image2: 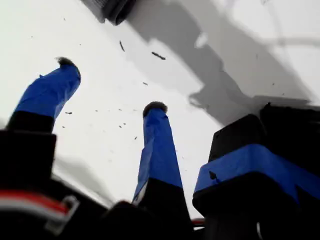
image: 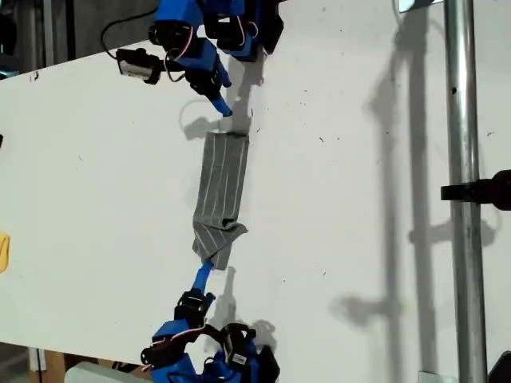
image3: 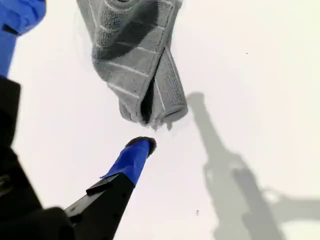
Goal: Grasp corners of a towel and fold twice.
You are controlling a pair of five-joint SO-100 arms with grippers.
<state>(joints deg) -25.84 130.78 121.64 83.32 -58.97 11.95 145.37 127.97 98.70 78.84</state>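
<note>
At the exterior view's lower edge, my second claw [image: 204, 271], jaws spread and clamped on nothing, one blue-taped finger [image3: 134, 156] aimed at the near end of the towel [image: 222, 179] and just short of touching it. Likely poised there for a pinch on that end.

Farther up the white table [image: 359, 199], the towel itself: already narrowed to a long grey pinstriped strip, lying flat on the table between the two arms. Near end twisted and bunched into a rolled lump, far end squared off and neat. Judged one fold or more already made, with the rumpled end in need of straightening before any tidy second fold.

Beyond the strip, at the exterior view's top, my first claw [image2: 110, 85], jaws likewise wide apart over bare table, empty, tips just beside the towel's far edge. Probably placed opposite its partner so each arm can take one end.

Hard to make out: the corners, none plainly separable in the bunched near end, layers hidden inside the roll. Second claw's other finger cut off at the wrist picture's border. Both arm bases cropped by the exterior frame. Well off toward the exterior view's right, a metal pole [image: 461, 159] and its shadows.
</note>
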